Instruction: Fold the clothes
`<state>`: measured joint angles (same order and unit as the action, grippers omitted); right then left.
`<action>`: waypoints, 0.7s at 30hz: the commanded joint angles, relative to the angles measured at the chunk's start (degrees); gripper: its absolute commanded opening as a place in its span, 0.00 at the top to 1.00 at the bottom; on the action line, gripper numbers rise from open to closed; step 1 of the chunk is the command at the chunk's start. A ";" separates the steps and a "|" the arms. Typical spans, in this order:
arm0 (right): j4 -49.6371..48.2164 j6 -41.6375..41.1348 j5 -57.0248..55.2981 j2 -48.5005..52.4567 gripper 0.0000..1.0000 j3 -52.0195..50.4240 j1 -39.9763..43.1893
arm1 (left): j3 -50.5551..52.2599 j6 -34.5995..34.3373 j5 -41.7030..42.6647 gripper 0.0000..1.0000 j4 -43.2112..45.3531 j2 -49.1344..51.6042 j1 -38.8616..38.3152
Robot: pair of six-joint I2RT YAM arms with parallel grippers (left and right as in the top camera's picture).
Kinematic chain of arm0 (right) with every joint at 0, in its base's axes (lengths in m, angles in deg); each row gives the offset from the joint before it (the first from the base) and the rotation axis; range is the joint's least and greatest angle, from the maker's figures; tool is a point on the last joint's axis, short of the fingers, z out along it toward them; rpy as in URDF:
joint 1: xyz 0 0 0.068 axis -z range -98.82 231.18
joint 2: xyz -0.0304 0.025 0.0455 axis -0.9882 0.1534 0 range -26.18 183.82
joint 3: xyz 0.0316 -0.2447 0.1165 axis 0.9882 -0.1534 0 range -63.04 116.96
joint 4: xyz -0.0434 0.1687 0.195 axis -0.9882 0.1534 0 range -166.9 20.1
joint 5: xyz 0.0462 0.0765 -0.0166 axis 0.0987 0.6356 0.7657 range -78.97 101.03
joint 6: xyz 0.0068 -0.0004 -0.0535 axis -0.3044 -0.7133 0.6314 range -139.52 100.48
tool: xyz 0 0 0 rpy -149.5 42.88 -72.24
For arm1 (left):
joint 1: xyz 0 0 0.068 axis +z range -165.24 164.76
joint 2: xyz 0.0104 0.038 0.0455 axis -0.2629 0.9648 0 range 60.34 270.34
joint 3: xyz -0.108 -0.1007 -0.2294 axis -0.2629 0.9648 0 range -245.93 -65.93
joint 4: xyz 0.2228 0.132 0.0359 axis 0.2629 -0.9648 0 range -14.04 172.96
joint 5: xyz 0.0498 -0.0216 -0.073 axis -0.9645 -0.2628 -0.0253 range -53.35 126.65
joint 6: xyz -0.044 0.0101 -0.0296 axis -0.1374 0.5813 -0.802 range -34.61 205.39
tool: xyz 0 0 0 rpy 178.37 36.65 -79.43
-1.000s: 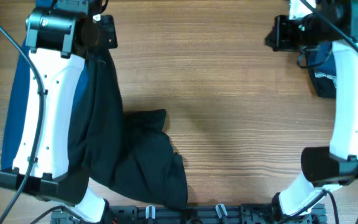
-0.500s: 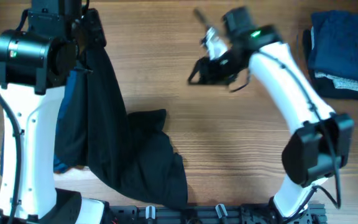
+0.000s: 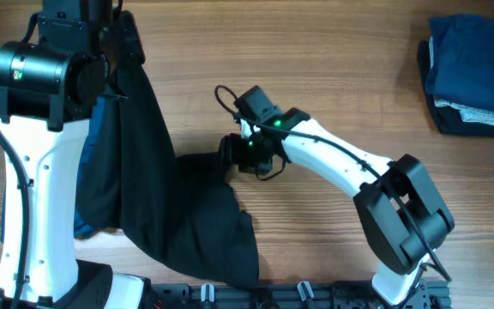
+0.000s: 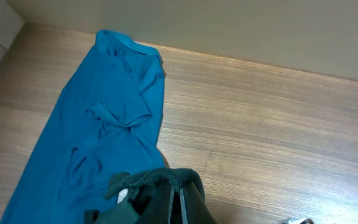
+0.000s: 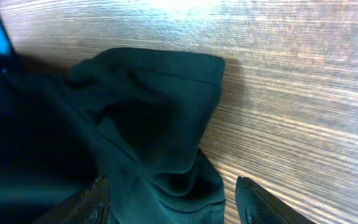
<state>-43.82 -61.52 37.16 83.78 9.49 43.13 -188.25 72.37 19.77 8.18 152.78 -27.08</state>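
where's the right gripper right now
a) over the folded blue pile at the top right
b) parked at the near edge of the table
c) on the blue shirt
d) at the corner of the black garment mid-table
d: the overhead view shows the right gripper at the upper corner of the black garment, far from the folded blue pile.

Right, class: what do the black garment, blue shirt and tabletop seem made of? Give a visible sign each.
Black garment: soft matte knit, probably; fine weave, limp folds. Blue shirt: thin matte cloth; wrinkles. Tabletop: wood or laminate; grain lines.
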 commanded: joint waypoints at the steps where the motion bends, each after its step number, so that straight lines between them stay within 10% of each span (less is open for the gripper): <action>1: -1.95 -7.28 -4.92 0.63 0.34 -0.83 -1.40 | -0.33 -0.98 -0.96 0.96 0.39 -0.85 0.13; 12: -9.70 -13.51 -3.41 6.10 0.43 -0.81 -2.27 | -0.33 -0.98 -0.98 0.96 -0.07 -0.85 0.13; 21: -12.70 -15.52 -1.62 8.17 0.85 -0.81 -2.29 | -0.33 -0.98 -0.96 0.96 -0.07 -0.85 0.13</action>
<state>-56.04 -76.25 34.06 89.90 8.92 41.19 -188.25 72.37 19.77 7.92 152.78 -27.08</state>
